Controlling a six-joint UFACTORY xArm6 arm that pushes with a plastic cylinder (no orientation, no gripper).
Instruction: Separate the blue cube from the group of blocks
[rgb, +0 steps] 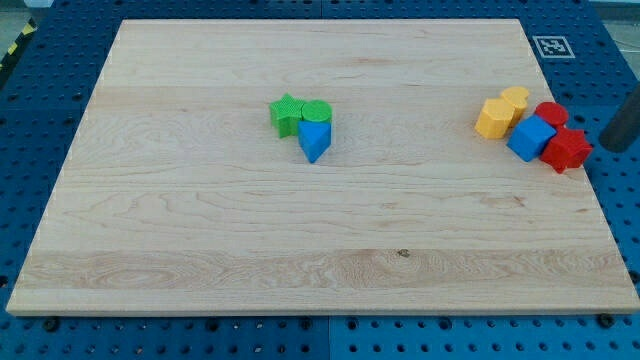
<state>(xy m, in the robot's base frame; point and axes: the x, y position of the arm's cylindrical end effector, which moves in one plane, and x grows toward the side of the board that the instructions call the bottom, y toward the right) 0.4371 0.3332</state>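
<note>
The blue cube (530, 138) sits in a tight group near the board's right edge. It touches a yellow pentagon-like block (492, 119) and a yellow heart-shaped block (516, 99) on its left and upper left. A red cylinder (550, 113) is at its upper right and a red star-like block (567, 150) at its right. My rod enters from the view's right edge. Its tip (611, 146) is just off the board, a short way right of the red star-like block, touching no block.
A second cluster sits left of the board's centre: a green star (285, 115), a green cylinder (318, 111) and a blue triangular block (314, 141). The wooden board (300, 240) lies on a blue pegboard. A black-and-white tag (552, 46) is at the top right.
</note>
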